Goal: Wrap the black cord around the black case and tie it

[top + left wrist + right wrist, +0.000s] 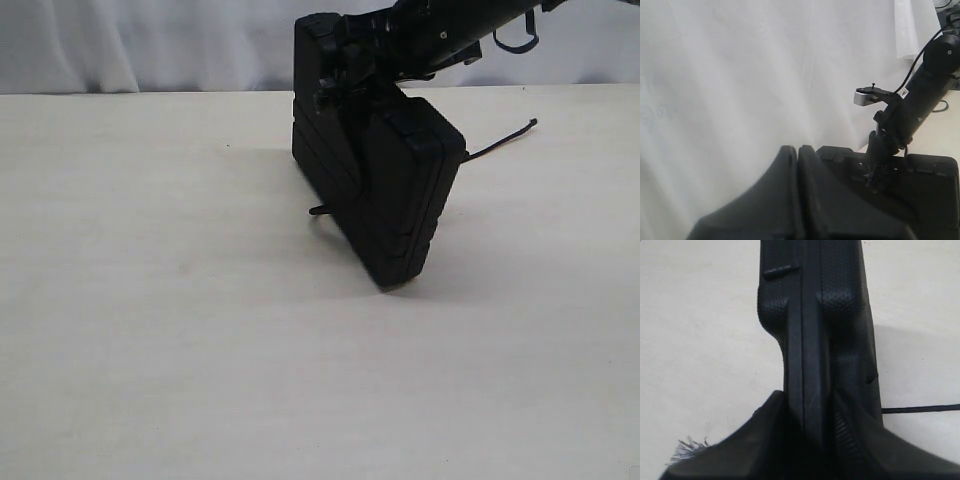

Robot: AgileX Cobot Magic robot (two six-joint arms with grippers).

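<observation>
The black case (pixel 385 190) stands tilted on one edge on the table, its ribbed face toward the exterior camera. My right gripper (pixel 345 88) reaches in from the upper right and is closing on the case's upper edge; in the right wrist view its fingers (pixel 807 395) straddle the case (pixel 815 315). The black cord (pixel 500 146) runs out from behind the case to the right, and a short piece (pixel 320 210) pokes out at the left. A frayed end (pixel 687 447) and a straight stretch of cord (pixel 920 409) lie on the table. My left gripper (pixel 797 150) is shut, holds nothing, and stays apart from the case (pixel 930 185).
The pale table (pixel 150 300) spreads wide around the case. A white curtain (pixel 150 40) hangs along the far edge. The right arm (pixel 920 100) with its wrist camera (pixel 865 96) rises above the case in the left wrist view.
</observation>
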